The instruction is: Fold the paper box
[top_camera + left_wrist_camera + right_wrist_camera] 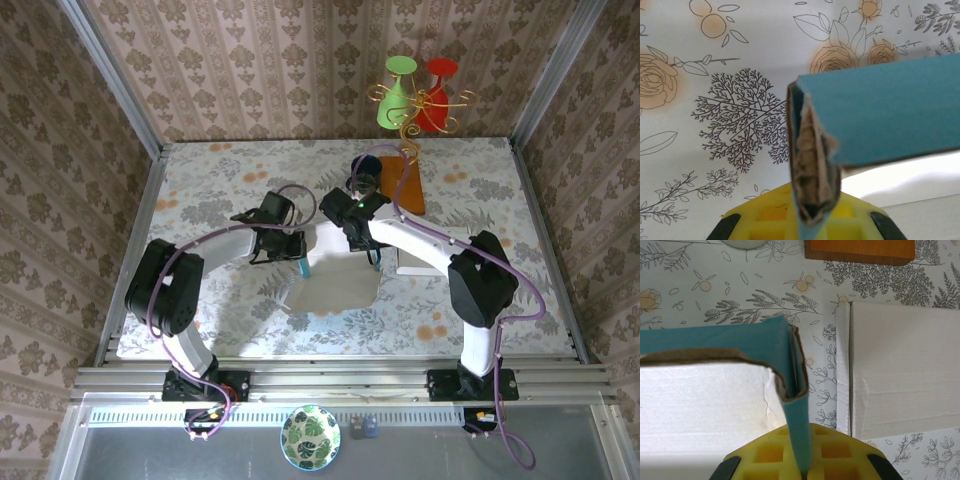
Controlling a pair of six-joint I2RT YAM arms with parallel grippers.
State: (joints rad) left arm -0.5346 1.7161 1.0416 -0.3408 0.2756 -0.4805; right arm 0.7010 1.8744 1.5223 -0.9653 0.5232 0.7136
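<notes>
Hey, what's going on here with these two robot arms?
Both arms are working on the paper box in the middle of the floral table. The left gripper is shut on one teal corner fold, and the right gripper on the other. The box is not yet fully folded.

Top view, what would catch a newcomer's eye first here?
Both arms reach to mid-table, where a white and teal box lies half folded. The left gripper and the right gripper each pinch a raised teal corner of it. At the far edge, a green glass and a red glass hang on a gold wire stand.
</notes>
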